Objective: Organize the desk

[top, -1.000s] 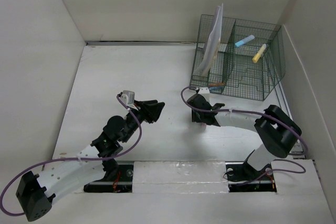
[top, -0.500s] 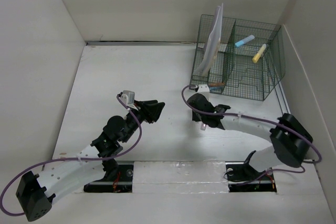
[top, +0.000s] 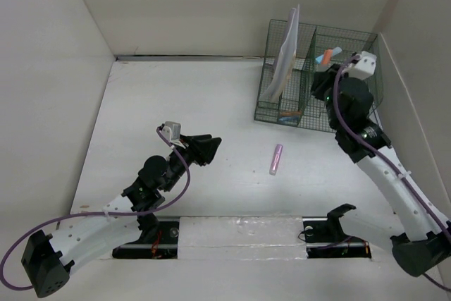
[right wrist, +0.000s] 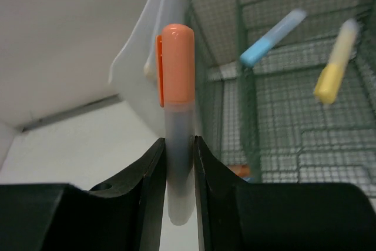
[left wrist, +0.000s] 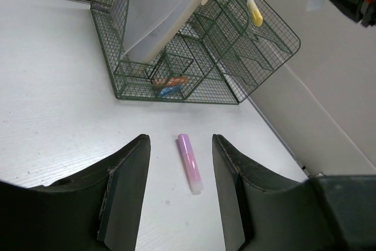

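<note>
The right gripper [right wrist: 178, 145] pinches the orange pen [right wrist: 177, 74], pointing up, with the green rack [right wrist: 244, 116] right ahead; the left gripper [left wrist: 180, 140] is part open.

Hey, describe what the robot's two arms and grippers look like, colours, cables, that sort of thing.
Both the left arm and right arm have white links between bulky black joints, dotted with small dark holes. A purple cable loops along each. The left gripper and right gripper have flat matte-black fingers. A small pale camera box sits at each wrist.
</note>
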